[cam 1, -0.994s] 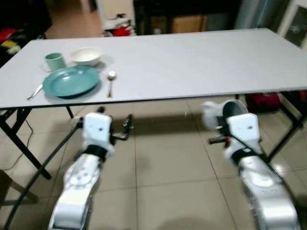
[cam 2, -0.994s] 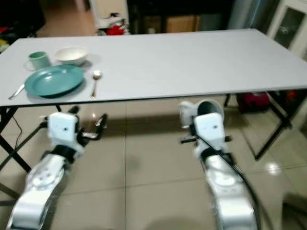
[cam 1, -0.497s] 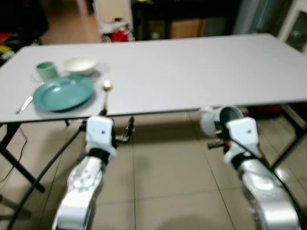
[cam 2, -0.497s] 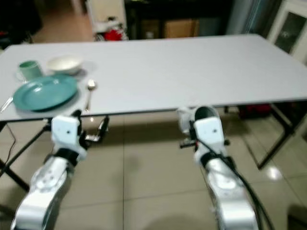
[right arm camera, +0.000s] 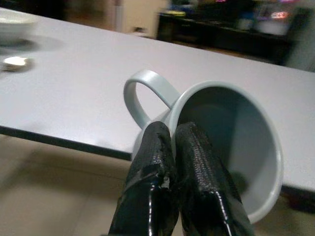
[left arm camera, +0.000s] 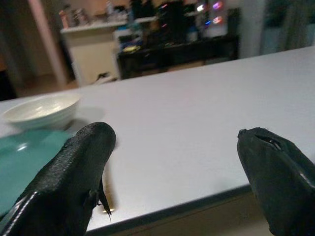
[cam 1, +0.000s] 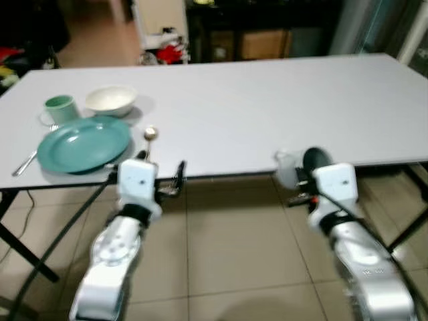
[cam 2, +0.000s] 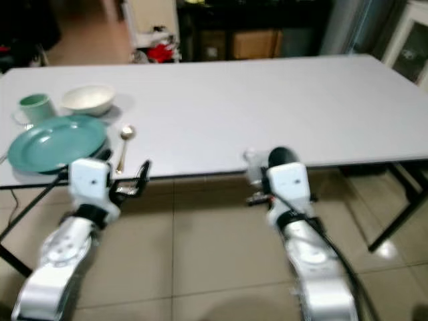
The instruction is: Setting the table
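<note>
Left eye view: 1 setting, comprising a teal plate (cam 1: 83, 142), white bowl (cam 1: 111, 99), green cup (cam 1: 58, 109) and spoon (cam 1: 150, 136), is laid at the table's (cam 1: 267, 100) left, while a white mug (right arm camera: 224, 147) is pinched by its rim in the right gripper (right arm camera: 172, 142) above table height, overlapping the near edge in view, unplaced, and the left gripper (left arm camera: 172, 162) is spread empty.

The light is dim and soft. The head views are a bit blurry. The room far past the desk (cam 1: 267, 100) is dark, with small blurry lights.
</note>
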You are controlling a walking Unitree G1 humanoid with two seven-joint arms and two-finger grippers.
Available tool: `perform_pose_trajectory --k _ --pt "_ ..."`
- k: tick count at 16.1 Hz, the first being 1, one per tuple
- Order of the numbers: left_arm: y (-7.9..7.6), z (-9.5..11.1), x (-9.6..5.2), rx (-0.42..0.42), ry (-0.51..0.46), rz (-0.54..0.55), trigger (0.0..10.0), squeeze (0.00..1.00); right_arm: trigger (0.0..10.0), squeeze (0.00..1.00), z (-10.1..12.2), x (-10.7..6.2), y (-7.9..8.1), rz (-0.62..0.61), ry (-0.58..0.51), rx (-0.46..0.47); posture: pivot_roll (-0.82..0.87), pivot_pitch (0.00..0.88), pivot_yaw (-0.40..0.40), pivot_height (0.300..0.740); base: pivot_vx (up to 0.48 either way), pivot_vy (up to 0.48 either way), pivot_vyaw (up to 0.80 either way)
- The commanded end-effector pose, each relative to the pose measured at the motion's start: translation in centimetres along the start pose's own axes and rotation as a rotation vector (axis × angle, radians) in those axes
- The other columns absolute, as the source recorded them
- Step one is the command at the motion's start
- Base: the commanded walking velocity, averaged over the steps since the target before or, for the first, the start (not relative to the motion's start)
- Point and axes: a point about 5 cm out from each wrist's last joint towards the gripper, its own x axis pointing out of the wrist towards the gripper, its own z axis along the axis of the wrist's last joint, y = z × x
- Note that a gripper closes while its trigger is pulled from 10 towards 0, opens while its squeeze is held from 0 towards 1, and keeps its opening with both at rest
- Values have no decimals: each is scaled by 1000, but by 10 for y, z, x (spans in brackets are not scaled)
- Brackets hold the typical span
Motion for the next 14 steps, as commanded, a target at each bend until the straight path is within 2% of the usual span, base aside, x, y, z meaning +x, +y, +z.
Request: perform_pose_trajectory --k 1,14 --pt "-1 1 2 5 0 -6 10000 0 10000 0 5 0 -4 -9 -25 -11 -31 0 33 740 341 0 0" --pt "0 4 6 13 -23 -20 10000 0 10000 0 10 2 -7 -12 -53 -39 -34 0 42 740 343 0 0"
